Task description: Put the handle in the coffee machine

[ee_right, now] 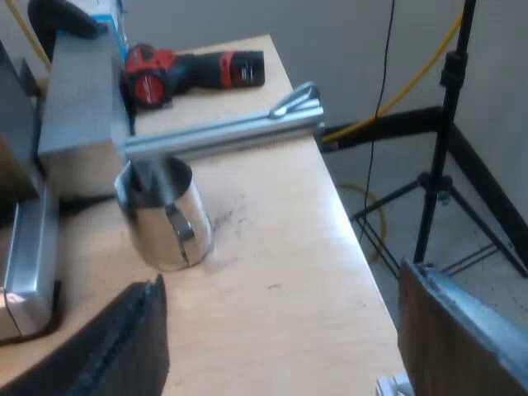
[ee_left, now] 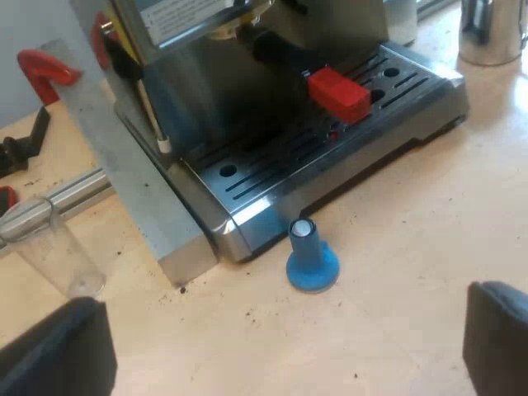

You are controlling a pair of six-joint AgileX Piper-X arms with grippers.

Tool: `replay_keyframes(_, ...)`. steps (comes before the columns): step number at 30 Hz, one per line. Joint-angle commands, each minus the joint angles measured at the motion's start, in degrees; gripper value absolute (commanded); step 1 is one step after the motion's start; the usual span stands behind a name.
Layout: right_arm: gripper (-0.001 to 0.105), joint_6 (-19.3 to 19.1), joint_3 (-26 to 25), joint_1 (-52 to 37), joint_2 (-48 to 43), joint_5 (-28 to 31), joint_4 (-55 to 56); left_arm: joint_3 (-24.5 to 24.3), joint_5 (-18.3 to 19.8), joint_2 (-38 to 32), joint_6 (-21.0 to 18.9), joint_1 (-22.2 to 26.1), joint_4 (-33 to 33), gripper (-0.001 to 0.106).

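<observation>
The espresso machine (ee_left: 247, 91) stands on the wooden table with its slotted drip tray (ee_left: 272, 177) toward me. The holder's dark handle (ee_left: 280, 58) sticks out of the machine's front above the tray, ending in the red block (ee_left: 338, 93). A blue tamper (ee_left: 312, 257) stands upright on the table just before the tray's edge. My left gripper (ee_left: 276, 351) hovers open above the table, short of the tamper, with nothing between its fingers. My right gripper (ee_right: 280, 346) is open and empty over the table near a metal jug (ee_right: 165, 216).
A clear measuring glass (ee_left: 51, 252) stands beside the machine's corner. A metal pitcher (ee_left: 492, 31) sits beyond the tray. In the right wrist view an aluminium bar (ee_right: 223, 132) and a red drill (ee_right: 190, 70) lie past the jug, and the table edge (ee_right: 351, 239) drops to a tripod (ee_right: 441, 165).
</observation>
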Motion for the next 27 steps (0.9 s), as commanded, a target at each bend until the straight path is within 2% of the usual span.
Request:
replay_keyframes(1,0.062,-0.88,-0.14,0.07,-2.69,-0.35,0.22,-0.17,-0.4,-8.12,0.03,0.11,0.45,0.086)
replay_keyframes(6,0.062,-0.91,0.4,0.07,-2.69,-0.35,-4.05,1.11,-0.4,-8.12,-1.51,0.11,-4.1,0.086)
replay_keyframes(10,0.062,-0.91,1.59,0.07,-2.69,-0.57,-10.48,4.19,-0.67,-7.94,-9.0,0.11,-12.95,0.086)
replay_keyframes(11,0.062,-0.91,3.47,0.07,-2.58,-1.22,-14.66,5.6,-0.8,-7.94,-10.77,0.11,-15.44,0.086)
replay_keyframes(15,0.062,-0.91,6.31,0.07,-2.42,-1.21,-16.89,10.18,-0.8,-7.94,-11.67,0.11,-17.87,0.086)
replay_keyframes(16,0.062,-0.91,9.0,0.07,-2.43,-1.21,-16.69,11.77,-0.8,-7.83,-11.89,0.11,-18.36,0.086)
replay_keyframes(19,0.062,-0.91,12.13,0.07,-2.43,-1.21,-15.38,15.37,-0.8,-7.87,-12.36,0.11,-19.14,0.086)
replay_keyframes(27,0.062,-0.91,20.03,0.07,-2.38,-1.21,-15.49,22.05,-0.69,-7.8,-12.33,0.11,-21.26,0.086)
